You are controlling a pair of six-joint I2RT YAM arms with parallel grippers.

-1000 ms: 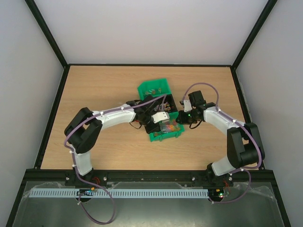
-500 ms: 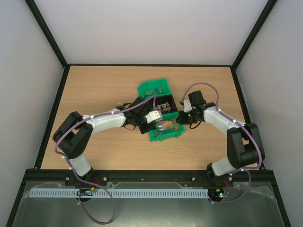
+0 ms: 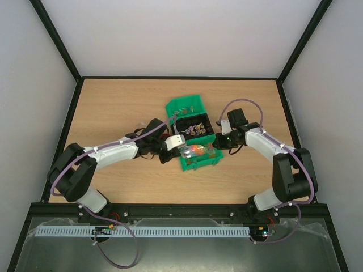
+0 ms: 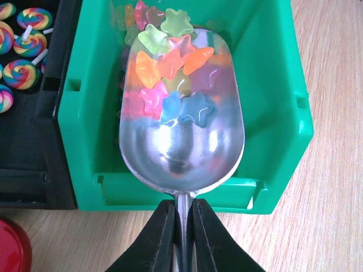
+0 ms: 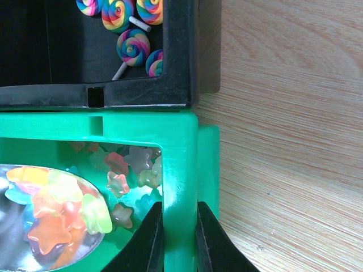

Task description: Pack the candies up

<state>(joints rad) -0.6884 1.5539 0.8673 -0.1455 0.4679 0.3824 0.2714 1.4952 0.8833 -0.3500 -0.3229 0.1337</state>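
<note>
Candies, small translucent star-shaped sweets in pink, orange, yellow, green and blue, and we've got a heap of them sitting in the front half of the silver metal scoop. We start at the left gripper: its two black fingers are pinched tight on the scoop's thin handle, just outside the left end wall of the green plastic bin. The scoop's bowl reaches over that wall and into the green bin, and we can see more stars lying loose on the bin's floor around its tip. Over to the right gripper: it's clamped on the green bin's right end wall, one finger inside, one outside. Butted against the green bin's far side we have a black plastic bin holding rainbow swirl lollipops. Just off the green bin's left end, beside the black bin, a red round lid peeks in on the wooden table.
</note>
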